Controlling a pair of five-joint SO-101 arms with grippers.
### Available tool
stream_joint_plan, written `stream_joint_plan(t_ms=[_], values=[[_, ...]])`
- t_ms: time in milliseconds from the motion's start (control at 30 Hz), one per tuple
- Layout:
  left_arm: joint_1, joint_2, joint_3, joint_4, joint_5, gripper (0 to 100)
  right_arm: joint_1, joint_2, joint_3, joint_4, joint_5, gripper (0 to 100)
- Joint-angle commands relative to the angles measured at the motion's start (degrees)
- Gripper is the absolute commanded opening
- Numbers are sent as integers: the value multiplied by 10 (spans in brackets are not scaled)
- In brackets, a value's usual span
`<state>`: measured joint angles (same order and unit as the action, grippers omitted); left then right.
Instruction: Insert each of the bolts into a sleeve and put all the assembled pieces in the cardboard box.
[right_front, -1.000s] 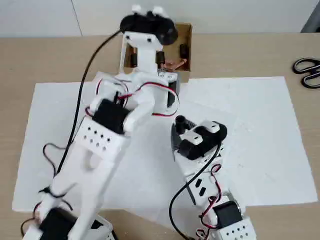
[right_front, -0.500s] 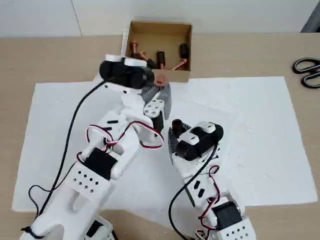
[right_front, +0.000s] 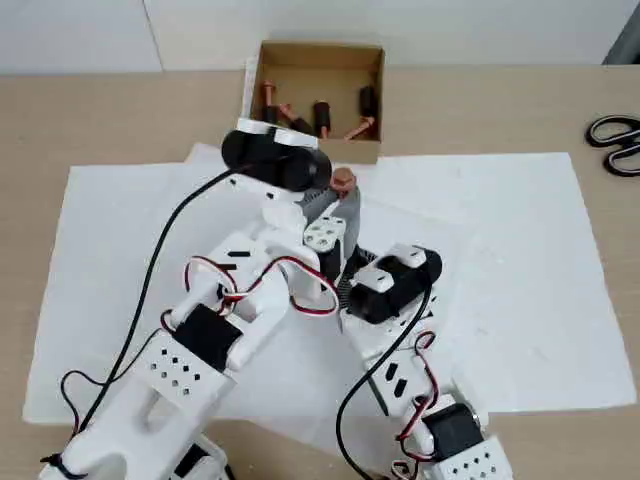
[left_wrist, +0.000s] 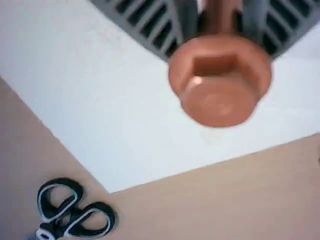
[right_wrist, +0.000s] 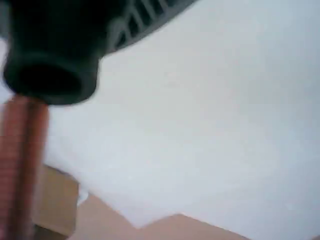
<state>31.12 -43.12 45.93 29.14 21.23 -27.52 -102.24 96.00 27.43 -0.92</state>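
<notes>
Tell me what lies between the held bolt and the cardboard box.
Only a narrow strip of white paper, seen in the high view; the bolt sits just short of the cardboard box and its front wall.

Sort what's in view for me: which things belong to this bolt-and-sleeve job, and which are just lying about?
Job: held bolt, held sleeve, cardboard box, assembled pieces inside it.
Lying about: scissors, white paper covering the table.

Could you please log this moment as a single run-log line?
left gripper: shut on bolt | right gripper: shut on sleeve | bolt shaft at sleeve mouth, seating unclear | cardboard box: several pieces inside
</notes>
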Motion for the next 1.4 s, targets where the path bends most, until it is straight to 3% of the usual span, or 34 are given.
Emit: stream_joint_plan(t_ms=[0, 300, 1000, 1267, 1367], values=[[4, -21, -4, 9, 21, 6, -3, -15, 4, 2, -6, 3], [33, -22, -3, 33, 22, 6, -3, -15, 4, 2, -6, 3], [35, -17, 0, 135, 20, 6, -3, -15, 4, 2, -5, 3], [35, -17, 27, 139, 20, 9, -3, -15, 4, 2, -5, 3], [35, -20, 25, 139, 21, 55, -3, -15, 4, 2, -4, 3]])
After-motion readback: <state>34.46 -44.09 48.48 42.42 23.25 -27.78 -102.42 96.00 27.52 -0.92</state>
